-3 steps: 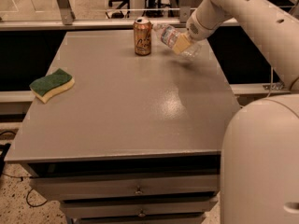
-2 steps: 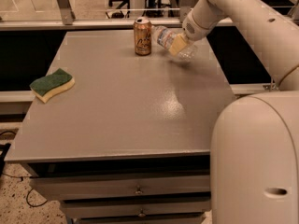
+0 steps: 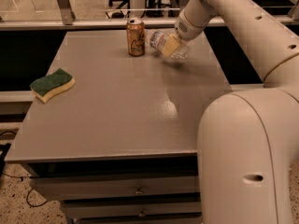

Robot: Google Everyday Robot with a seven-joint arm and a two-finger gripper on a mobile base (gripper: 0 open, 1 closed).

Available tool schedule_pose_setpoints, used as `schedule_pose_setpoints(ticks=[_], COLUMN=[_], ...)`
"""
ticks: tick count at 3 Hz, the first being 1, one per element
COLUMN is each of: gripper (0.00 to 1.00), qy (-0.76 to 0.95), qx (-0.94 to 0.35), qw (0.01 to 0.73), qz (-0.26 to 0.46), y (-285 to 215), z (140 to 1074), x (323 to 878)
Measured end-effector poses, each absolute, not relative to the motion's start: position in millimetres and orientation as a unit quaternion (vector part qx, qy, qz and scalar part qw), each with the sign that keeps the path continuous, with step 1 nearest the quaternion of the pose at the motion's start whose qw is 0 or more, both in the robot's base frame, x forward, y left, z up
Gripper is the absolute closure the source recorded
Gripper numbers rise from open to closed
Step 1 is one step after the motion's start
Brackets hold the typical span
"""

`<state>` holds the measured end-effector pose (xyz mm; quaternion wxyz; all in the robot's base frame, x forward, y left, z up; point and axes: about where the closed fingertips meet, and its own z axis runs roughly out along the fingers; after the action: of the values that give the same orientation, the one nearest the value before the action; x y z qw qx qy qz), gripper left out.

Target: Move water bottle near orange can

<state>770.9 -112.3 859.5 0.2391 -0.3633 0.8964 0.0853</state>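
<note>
The orange can [image 3: 136,37] stands upright near the far edge of the grey table [image 3: 117,106]. The water bottle [image 3: 161,41] is tilted, almost on its side, just right of the can, its cap end pointing toward the can and a small gap between them. My gripper [image 3: 171,45] is opening around the water bottle's body, slightly above the table. The white arm reaches in from the upper right and hides part of the bottle's middle.
A green and yellow sponge [image 3: 52,84] lies near the table's left edge. Drawers [image 3: 135,190] sit under the table front. The robot's white body [image 3: 247,157] fills the lower right. A rail [image 3: 93,23] runs behind the table.
The gripper with the bottle has shifted a little left toward the can and slightly lower. The can has shifted slightly left; the sponge has not moved.
</note>
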Motion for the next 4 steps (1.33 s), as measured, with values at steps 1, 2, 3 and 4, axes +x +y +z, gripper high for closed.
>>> schedule_pose_setpoints(ticks=[1,2,3,4], gripper=[0.14,0.0,0.0,0.0], qy=[0.897,0.896,0.895,0.886], qx=[-0.368,-0.371,-0.371,-0.368], qw=[0.229,0.224,0.23,0.263], qz=[0.089,0.091,0.095,0.103], y=[-107,-105,-106,-117], z=[858,858,862,874], x=[769,769,766,758])
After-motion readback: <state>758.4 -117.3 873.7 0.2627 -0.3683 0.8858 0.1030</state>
